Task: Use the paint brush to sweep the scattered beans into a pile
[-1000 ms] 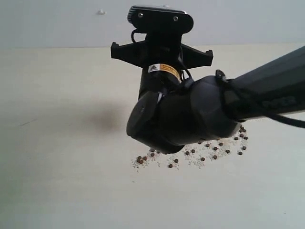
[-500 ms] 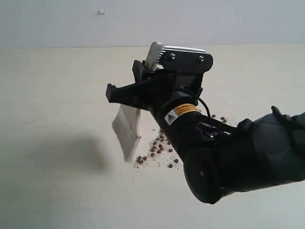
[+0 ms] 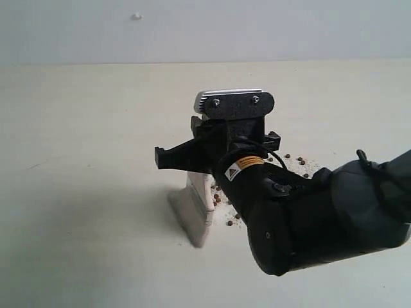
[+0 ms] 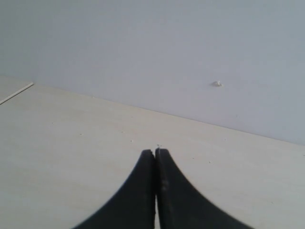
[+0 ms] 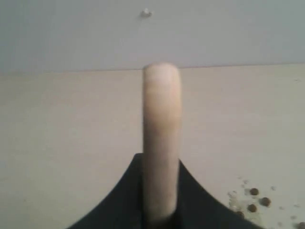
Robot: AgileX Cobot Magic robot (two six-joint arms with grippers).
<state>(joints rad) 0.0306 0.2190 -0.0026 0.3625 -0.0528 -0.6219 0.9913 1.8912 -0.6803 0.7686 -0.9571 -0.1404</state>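
Note:
My right gripper (image 3: 204,164) is shut on the paint brush (image 3: 196,215), which hangs below it with its pale head down on the table. The brush stands at the left edge of the beans (image 3: 219,197). A few more beans (image 3: 299,160) show behind the arm; the black arm hides most of them. In the right wrist view the light wooden handle (image 5: 161,119) runs up from between the jaws of the right gripper (image 5: 161,164), with beans (image 5: 255,200) and whitish crumbs off to one side. My left gripper (image 4: 155,153) is shut on nothing, over bare table, away from the beans.
The pale table (image 3: 77,128) runs back to a grey-white wall with a small white knob (image 3: 136,16). The bulky right arm (image 3: 321,218) fills the lower right of the exterior view.
The right arm has swung round. The brush, raised half a second ago, has come down and to the right onto the table at the beans' left edge. The left gripper stays shut.

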